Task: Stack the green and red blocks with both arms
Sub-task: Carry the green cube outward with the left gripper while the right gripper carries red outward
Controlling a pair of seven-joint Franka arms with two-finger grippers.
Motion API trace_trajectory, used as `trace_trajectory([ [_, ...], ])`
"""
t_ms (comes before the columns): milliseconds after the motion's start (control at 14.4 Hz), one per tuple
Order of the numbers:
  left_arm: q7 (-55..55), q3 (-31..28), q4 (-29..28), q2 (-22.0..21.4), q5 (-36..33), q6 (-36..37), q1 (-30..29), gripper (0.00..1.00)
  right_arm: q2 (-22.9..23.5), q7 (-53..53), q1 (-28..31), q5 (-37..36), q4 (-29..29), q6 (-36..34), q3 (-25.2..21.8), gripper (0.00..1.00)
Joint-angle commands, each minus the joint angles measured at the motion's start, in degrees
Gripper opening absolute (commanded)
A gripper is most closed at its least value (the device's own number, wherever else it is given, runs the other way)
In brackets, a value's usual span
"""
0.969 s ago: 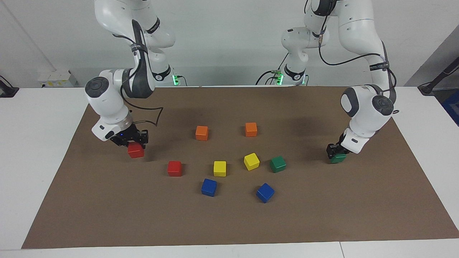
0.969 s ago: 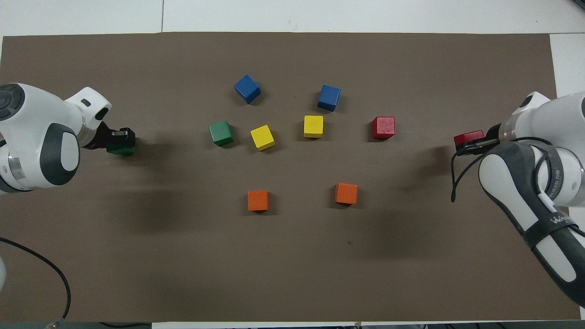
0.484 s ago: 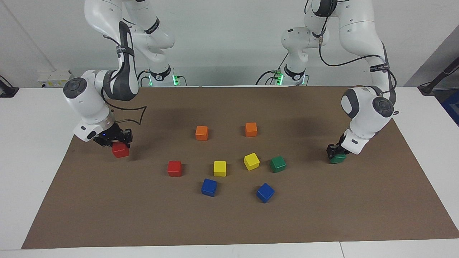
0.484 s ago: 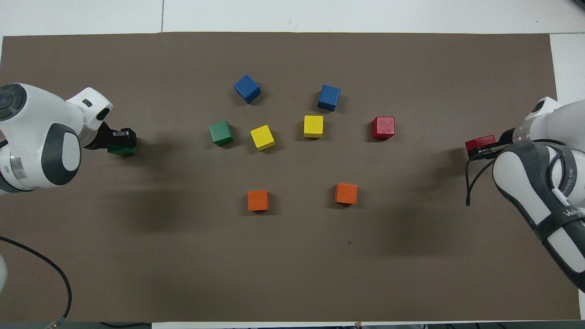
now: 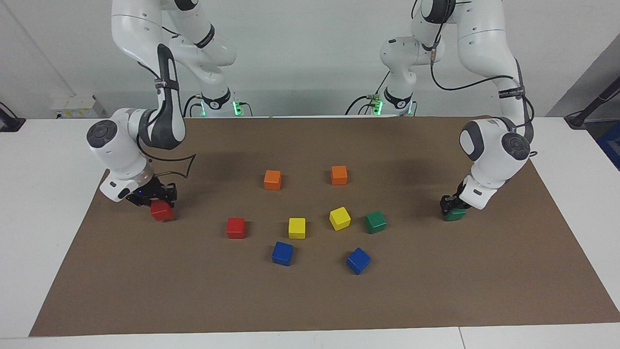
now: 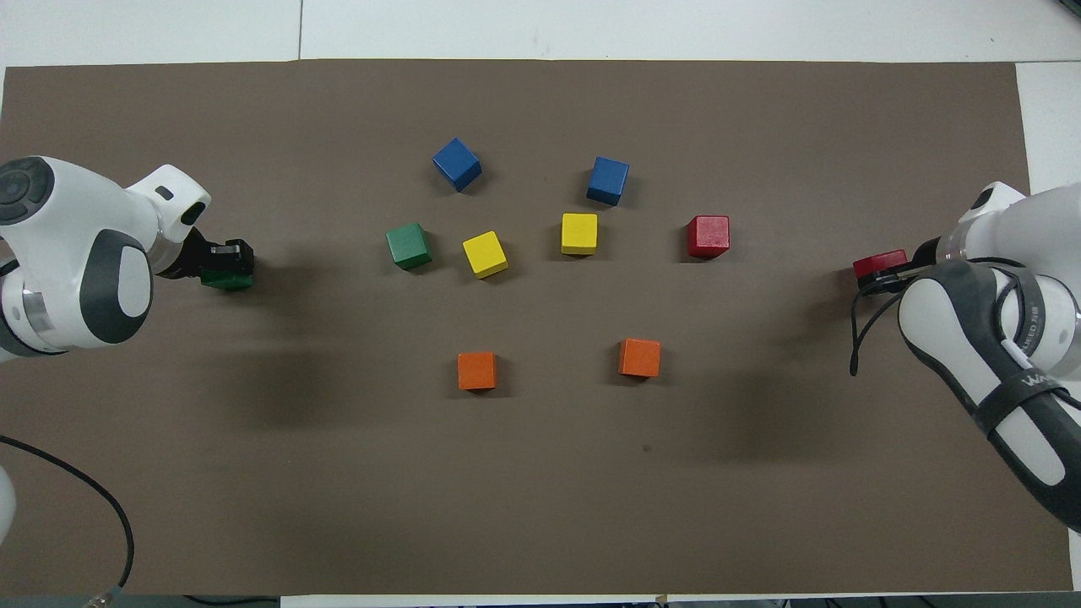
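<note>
My right gripper [image 5: 160, 203] is shut on a red block [image 5: 162, 211], low over the brown mat's edge at the right arm's end; the block also shows in the overhead view [image 6: 879, 263]. My left gripper [image 5: 452, 207] is shut on a green block [image 5: 455, 214] at mat level at the left arm's end, also seen in the overhead view [image 6: 226, 278]. A second red block [image 5: 236, 228] and a second green block [image 5: 375, 222] lie free near the middle of the mat.
Two yellow cubes [image 5: 297, 228] [image 5: 340, 218] lie between the free red and green blocks. Two blue cubes [image 5: 282, 253] [image 5: 358, 260] lie farther from the robots, two orange cubes [image 5: 272, 180] [image 5: 339, 175] nearer. The brown mat [image 5: 310, 300] covers the white table.
My right gripper has carried the red block outward toward the right arm's end of the mat and lowered it. My left gripper with the green block has barely moved.
</note>
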State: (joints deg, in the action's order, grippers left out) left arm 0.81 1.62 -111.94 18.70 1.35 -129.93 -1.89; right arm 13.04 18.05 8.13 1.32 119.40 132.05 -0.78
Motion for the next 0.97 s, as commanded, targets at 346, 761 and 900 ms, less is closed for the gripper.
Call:
trace_trajectory([
  [346,-0.1,0.22,0.14,-0.16,-0.21,-1.56,0.04,1.0,1.64,-0.56,0.83,-0.09,0.4,2.6,0.52,0.0],
  [761,8.92,0.4,16.12,2.65,-0.12,13.19,3.72,1.0,1.9,-0.74,0.83,0.0,1.19,3.04,0.52,0.0],
  [900,15.86,0.4,18.07,3.09,-0.12,14.71,7.41,1.0,1.99,-0.65,0.74,-0.09,1.28,3.74,0.52,0.01],
])
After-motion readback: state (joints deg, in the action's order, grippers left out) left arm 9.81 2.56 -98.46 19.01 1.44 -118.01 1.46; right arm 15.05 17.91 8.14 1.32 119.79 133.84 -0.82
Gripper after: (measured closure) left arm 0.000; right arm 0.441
